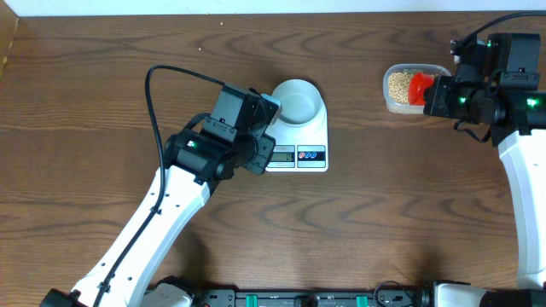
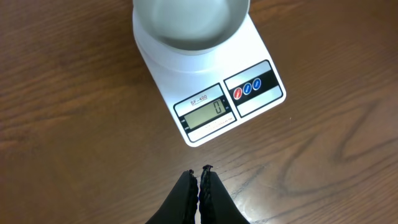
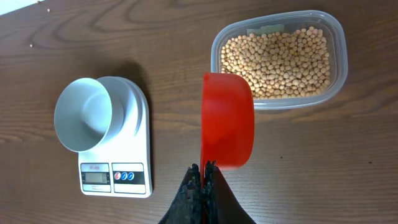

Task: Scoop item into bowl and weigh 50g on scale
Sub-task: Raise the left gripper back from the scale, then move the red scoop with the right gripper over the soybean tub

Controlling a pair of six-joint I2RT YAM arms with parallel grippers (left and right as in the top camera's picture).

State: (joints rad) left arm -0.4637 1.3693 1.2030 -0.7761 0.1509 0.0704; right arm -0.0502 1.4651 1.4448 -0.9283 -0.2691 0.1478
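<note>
Inside the tub, ahead of the right gripper: the item (image 3: 277,62) is seen as a bed of small tan-yellow beads, lying beyond the fingertips and off to their right in the right wrist view.
Tub: a clear rounded-rectangular tub (image 3: 341,68) is set on the table, well apart from the scale; its near left corner is overlapped by the scoop.
Scoop: a red scoop (image 3: 228,121) is held straight out from the right fingertips and is seen edge-on; what it carries cannot be told. From overhead it is placed over the tub.
Right gripper: the right gripper (image 3: 203,169) is clenched on the scoop's near end, its fingers pressed close together.
Bowl: the pale blue-white bowl (image 3: 84,121) is stood on the scale's far part, ahead and to the left of the right gripper, and straight ahead of the left gripper.
Scale: the white scale (image 2: 205,74) is laid flat, turned at a slant to the left gripper, with its front edge nearest that gripper.
Display: a single 0 is shown on the grey display (image 2: 205,113); small round buttons (image 2: 247,88) are set just beside it.
Left gripper: the left gripper (image 2: 200,171) is clenched with nothing between its fingers, poised just short of the scale's front edge.
Table: dark wood-grain table (image 2: 62,124) is seen under everything.
</note>
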